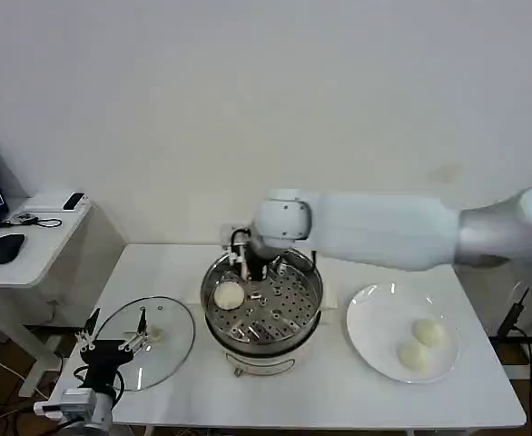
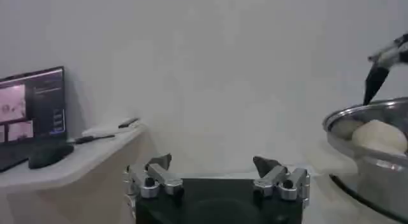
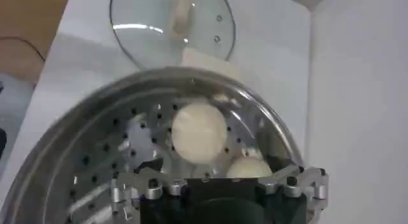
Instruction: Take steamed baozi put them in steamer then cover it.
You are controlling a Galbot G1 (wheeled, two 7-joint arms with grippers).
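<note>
The steamer point(image 1: 313, 289) stands mid-table with one steamed baozi point(image 1: 229, 295) showing inside it. My right gripper point(image 1: 251, 267) hangs open over the pot's back rim. In the right wrist view two baozi lie on the steamer's point(image 3: 102, 126) perforated tray: one point(image 3: 199, 133) farther off, one point(image 3: 248, 168) just under the open right gripper point(image 3: 210, 164). Two more baozi point(image 1: 428, 331) point(image 1: 415, 356) sit on the white plate point(image 1: 375, 318) at the right. The cover point(image 1: 162, 350) lies flat to the left of the pot. My left gripper point(image 1: 112, 343) waits open at the cover's near edge.
A side desk point(image 1: 39, 241) with a mouse and a laptop stands to the left of the table. The wall runs close behind the steamer. The left wrist view has the steamer's rim point(image 2: 357, 112), a baozi point(image 2: 379, 134) and the open left gripper point(image 2: 212, 163).
</note>
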